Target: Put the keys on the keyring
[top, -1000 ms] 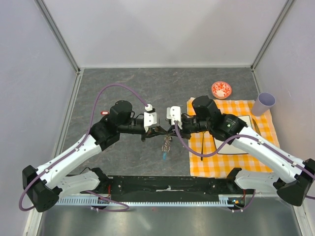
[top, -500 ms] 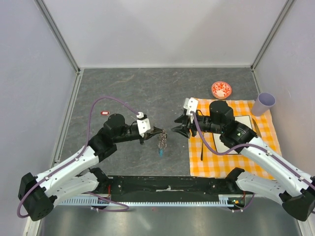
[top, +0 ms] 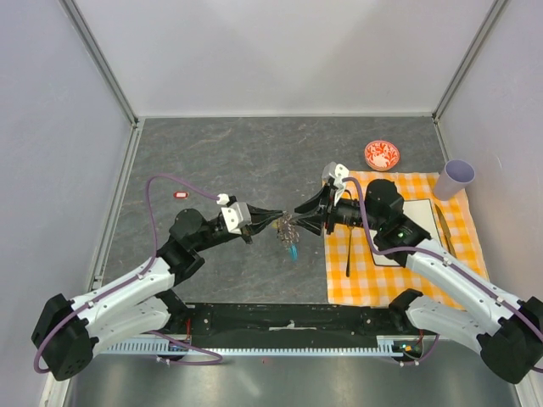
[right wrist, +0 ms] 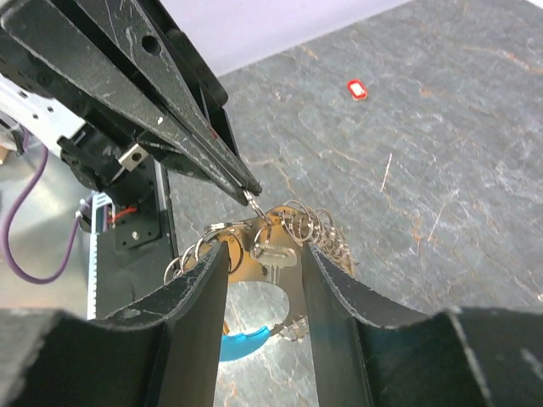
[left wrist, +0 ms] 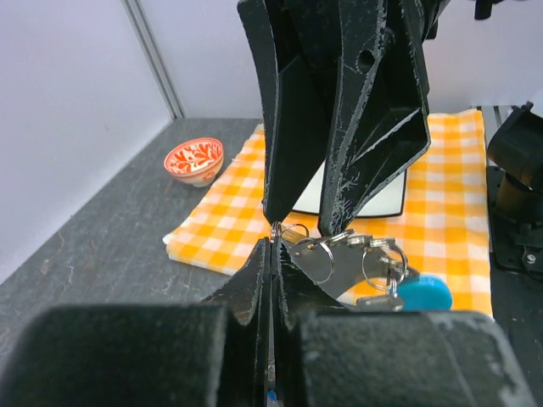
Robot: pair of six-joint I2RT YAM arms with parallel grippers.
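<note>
- My left gripper (top: 273, 220) is clamped shut on the keyring (top: 288, 231), hanging at its three o'clock
- My right gripper (top: 300, 222) stands parted around the keys (right wrist: 271, 252), gripping nothing
- Keys look threaded; little left, I judge

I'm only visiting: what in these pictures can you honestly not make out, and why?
Top view: the keys, between the left gripper and the right gripper, are a tiny clump; their number is unreadable.
Left wrist view: that gripper's own blurred fingers hide the clump's lower part.
Right wrist view: a near finger covers most of the cyan strap of the keyring.
Top view: the small red item is too small to identify.
</note>
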